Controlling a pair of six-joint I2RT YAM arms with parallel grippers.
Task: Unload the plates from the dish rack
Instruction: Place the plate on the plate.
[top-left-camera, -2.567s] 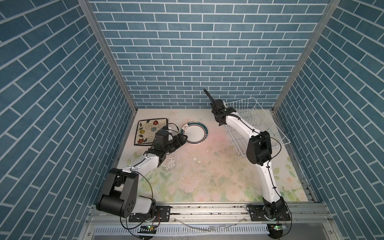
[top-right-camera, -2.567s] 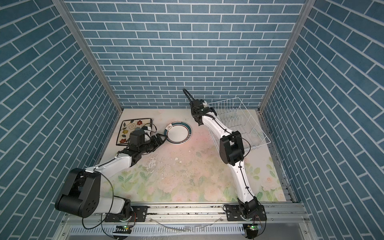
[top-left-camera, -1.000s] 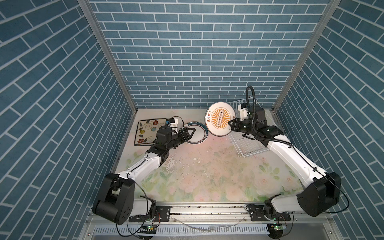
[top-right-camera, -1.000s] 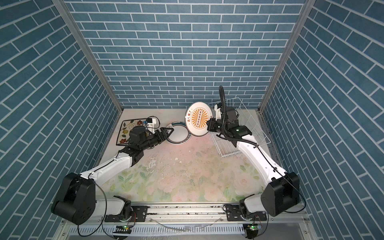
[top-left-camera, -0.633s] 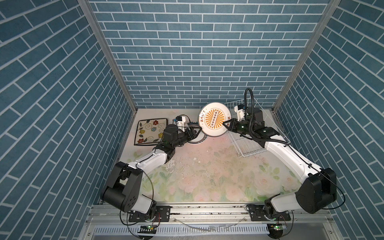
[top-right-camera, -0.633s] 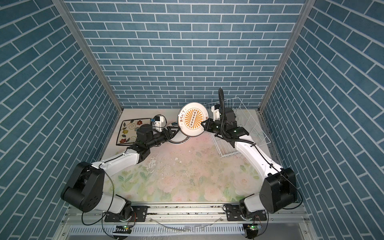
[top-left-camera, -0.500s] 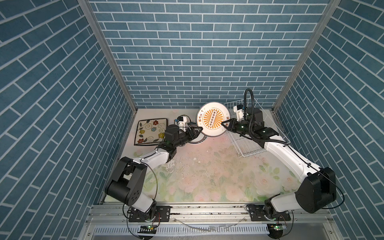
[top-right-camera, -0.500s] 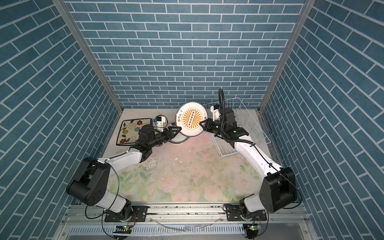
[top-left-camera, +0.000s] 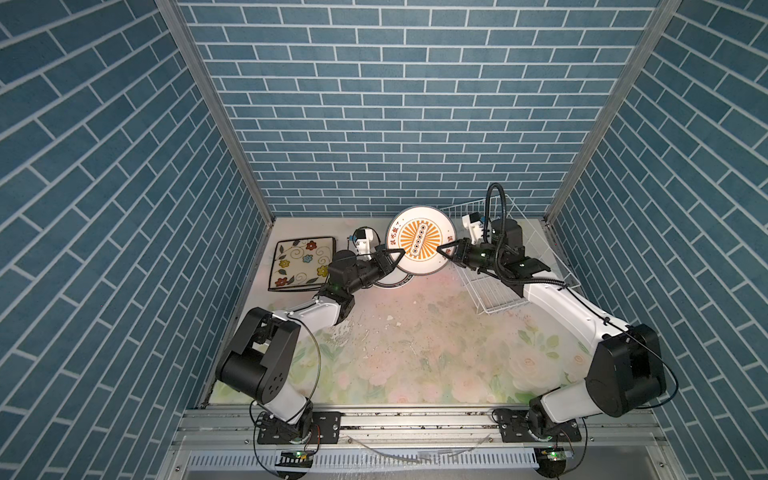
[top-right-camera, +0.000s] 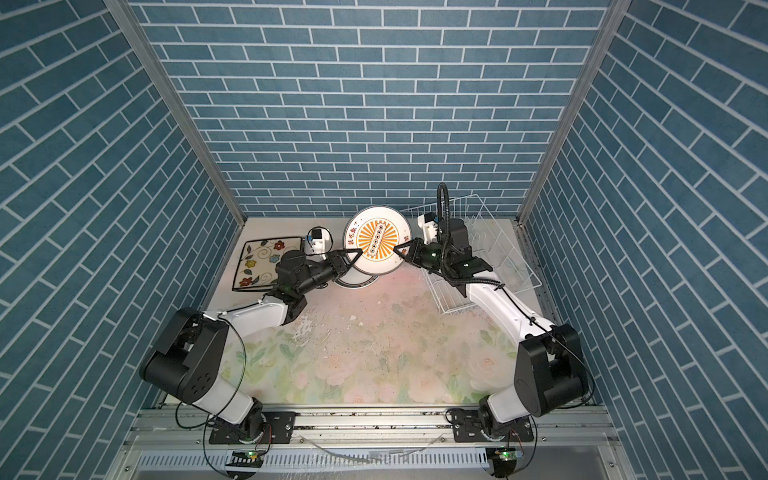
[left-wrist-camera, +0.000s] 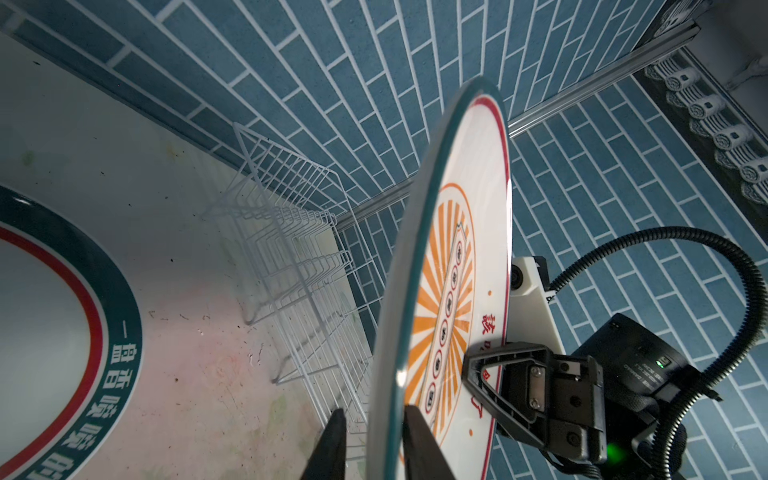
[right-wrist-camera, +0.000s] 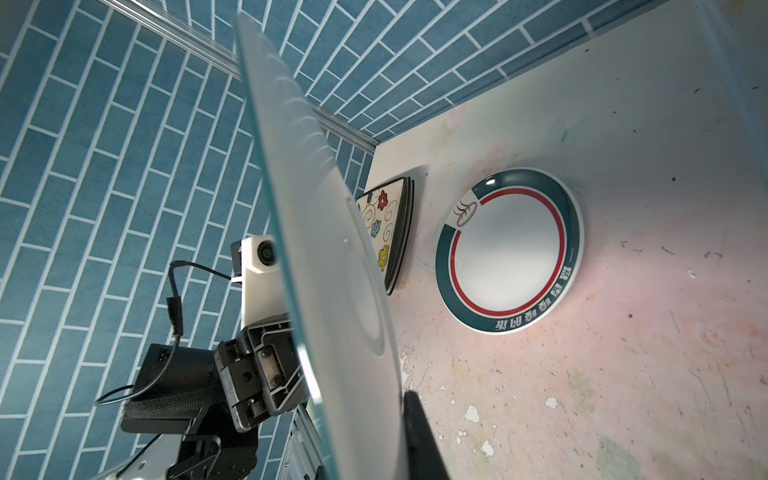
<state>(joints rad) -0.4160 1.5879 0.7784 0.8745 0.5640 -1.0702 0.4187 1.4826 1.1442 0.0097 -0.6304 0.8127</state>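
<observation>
The sunburst plate (top-left-camera: 419, 243) hangs tilted on edge in the air just beside the dish rack (top-left-camera: 498, 291). The right gripper (top-left-camera: 440, 251) is clamped on its rack-side rim. The left gripper (top-left-camera: 400, 252) straddles the rim away from the rack, jaws narrow; they do not grip tight yet. A handover likely follows.

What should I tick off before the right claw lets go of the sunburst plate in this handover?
1. The right claw is shut on the sunburst plate rim: ok.
2. The left claw straddles the opposite rim: ok.
3. That claw clamped tight: not yet; the left wrist view shows a gap beside one finger.
4. Plate out of the dish rack: ok.
5. The green-rimmed plate lies flat on the table below, as a landing spot: ok.
</observation>
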